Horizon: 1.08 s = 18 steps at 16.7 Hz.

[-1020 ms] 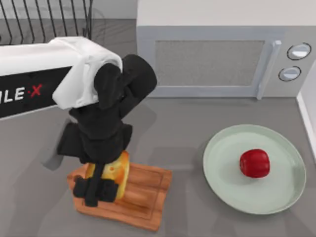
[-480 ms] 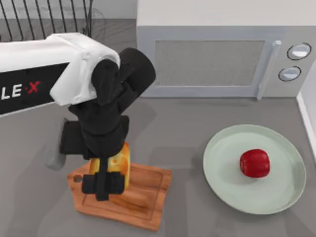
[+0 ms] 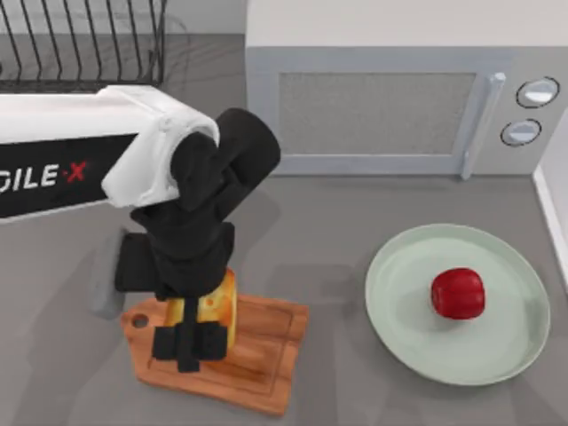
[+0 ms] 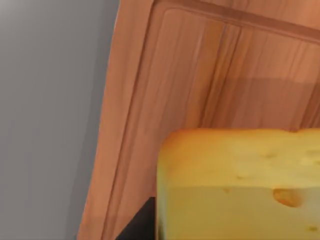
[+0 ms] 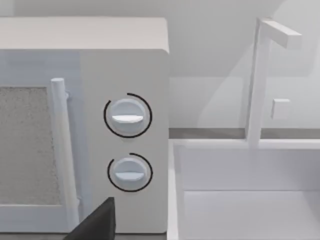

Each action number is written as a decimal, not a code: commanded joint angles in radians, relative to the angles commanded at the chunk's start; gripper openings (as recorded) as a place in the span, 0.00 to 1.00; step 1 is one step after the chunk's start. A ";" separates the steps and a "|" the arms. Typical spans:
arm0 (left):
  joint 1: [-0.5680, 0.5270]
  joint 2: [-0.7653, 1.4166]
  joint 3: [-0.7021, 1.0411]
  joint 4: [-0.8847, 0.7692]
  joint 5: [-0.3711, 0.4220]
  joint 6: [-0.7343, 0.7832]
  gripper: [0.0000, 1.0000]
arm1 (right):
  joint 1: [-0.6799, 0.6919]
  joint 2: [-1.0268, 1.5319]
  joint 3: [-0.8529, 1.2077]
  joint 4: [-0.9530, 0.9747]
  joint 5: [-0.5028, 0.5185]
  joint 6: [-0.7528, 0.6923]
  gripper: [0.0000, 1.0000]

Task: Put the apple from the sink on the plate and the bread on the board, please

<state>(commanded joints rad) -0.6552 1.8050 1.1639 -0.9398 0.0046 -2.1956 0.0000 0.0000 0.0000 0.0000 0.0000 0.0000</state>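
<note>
Gripping bread (image 3: 216,306), left end effector (image 3: 188,342) clamped over board (image 3: 257,351); apple (image 3: 458,294) on plate (image 3: 399,337).

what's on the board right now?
The bread stands on the board, near its handle end, with the left pincer over it. The pincer covers the bread's near side and the wood beneath, so contact there can't be seen.

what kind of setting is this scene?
Likely a simulated kitchen counter: a white microwave with two round dials, a white sink basin with a faucet, and a black wire dish rack.
</note>
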 joint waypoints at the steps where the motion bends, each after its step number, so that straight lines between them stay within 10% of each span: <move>1: 0.000 0.008 -0.012 0.019 0.001 -0.001 0.00 | 0.000 0.000 0.000 0.000 0.000 0.000 1.00; 9: 0.003 0.028 -0.046 0.083 -0.003 -0.001 0.00 | 0.000 0.000 0.000 0.000 0.000 0.000 1.00; 18: 0.003 0.028 -0.046 0.083 -0.003 -0.001 0.68 | 0.000 0.000 0.000 0.000 0.000 0.000 1.00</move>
<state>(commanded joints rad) -0.6520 1.8326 1.1181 -0.8568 0.0017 -2.1970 0.0000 0.0000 0.0000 0.0000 0.0000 0.0000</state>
